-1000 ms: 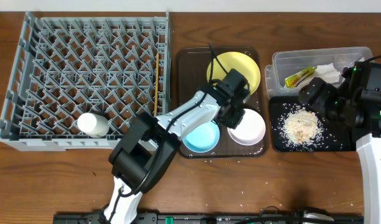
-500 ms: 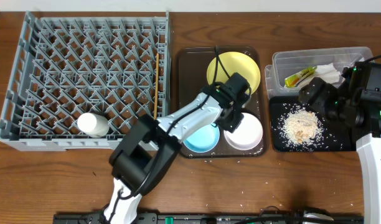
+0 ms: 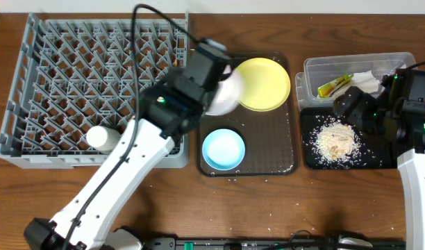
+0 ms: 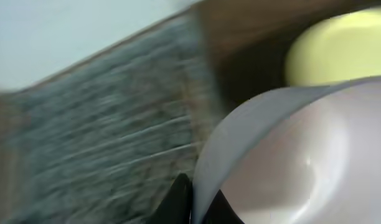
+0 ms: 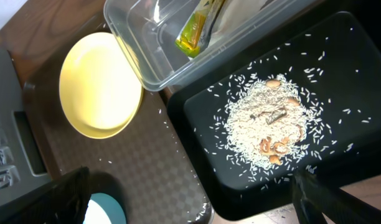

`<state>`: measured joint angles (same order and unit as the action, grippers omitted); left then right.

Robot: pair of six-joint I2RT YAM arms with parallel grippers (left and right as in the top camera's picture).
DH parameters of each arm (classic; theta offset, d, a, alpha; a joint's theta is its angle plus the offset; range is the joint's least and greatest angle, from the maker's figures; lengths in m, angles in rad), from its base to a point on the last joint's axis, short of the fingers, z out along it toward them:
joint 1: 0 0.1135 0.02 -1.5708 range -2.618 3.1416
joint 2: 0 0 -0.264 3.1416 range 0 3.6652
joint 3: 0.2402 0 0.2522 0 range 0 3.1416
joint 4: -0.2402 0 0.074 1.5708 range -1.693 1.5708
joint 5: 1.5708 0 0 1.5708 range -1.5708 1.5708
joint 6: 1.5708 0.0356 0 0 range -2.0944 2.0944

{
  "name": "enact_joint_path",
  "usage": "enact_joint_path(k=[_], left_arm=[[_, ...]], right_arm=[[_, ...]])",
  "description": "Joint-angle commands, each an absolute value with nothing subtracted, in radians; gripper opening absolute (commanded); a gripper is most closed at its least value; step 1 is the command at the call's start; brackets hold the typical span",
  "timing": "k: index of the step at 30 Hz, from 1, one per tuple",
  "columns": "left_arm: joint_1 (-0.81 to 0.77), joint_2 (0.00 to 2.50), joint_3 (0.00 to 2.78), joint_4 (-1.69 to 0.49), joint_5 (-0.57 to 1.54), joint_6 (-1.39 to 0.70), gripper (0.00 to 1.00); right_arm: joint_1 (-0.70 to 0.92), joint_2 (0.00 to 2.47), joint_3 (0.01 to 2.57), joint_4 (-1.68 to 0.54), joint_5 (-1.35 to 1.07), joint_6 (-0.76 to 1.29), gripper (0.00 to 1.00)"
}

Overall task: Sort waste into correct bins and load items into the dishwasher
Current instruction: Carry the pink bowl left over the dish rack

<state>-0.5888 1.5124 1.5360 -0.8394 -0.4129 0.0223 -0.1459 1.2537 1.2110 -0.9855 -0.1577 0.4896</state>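
My left gripper [image 3: 216,86] is shut on the rim of the white bowl [image 3: 225,95] and holds it raised between the grey dish rack [image 3: 73,76] and the yellow plate [image 3: 264,84]. In the blurred left wrist view its fingers [image 4: 192,202] pinch the bowl's rim [image 4: 290,155]. The light-blue bowl [image 3: 223,149] sits on the brown tray. A white cup [image 3: 103,139] lies in the rack. My right gripper [image 5: 197,205] is open and empty above the black tray [image 3: 311,158], which holds rice [image 3: 337,137]. The clear tub [image 3: 400,61] holds the green-and-yellow wrapper [image 3: 335,85] and the napkin [image 3: 366,80]. The chopsticks are partly hidden.
The dark brown serving tray [image 3: 248,172] lies between the rack and the bins, with a few rice grains on it. In the right wrist view the yellow plate [image 5: 100,84] lies left of the tub [image 5: 153,37]. A black bar with cables runs along the table's front edge [image 3: 268,243].
The left arm has lifted the white bowl off the brown tray and swung it up and left toward the rack. The spot beside the blue bowl is now bare. The right arm has not moved.
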Motion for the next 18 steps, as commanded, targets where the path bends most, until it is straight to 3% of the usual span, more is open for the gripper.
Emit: enact_joint_path(k=[1, 11, 18], left_arm=[[-0.532, 1.532, 1.528, -0.916, -0.922, 0.06, 0.07], [-0.397, 1.538, 1.432, -0.941, -1.083, 0.058, 0.07], [-0.337, 1.557, 1.348, -0.873, -1.087, 0.015, 0.08]], right_arm=[[-0.154, 1.256, 1.216, -0.988, -0.159, 0.493, 0.99], [-0.154, 1.256, 1.216, -0.988, -0.159, 0.493, 0.99], [-0.154, 1.256, 1.216, -0.988, -0.159, 0.493, 0.99]])
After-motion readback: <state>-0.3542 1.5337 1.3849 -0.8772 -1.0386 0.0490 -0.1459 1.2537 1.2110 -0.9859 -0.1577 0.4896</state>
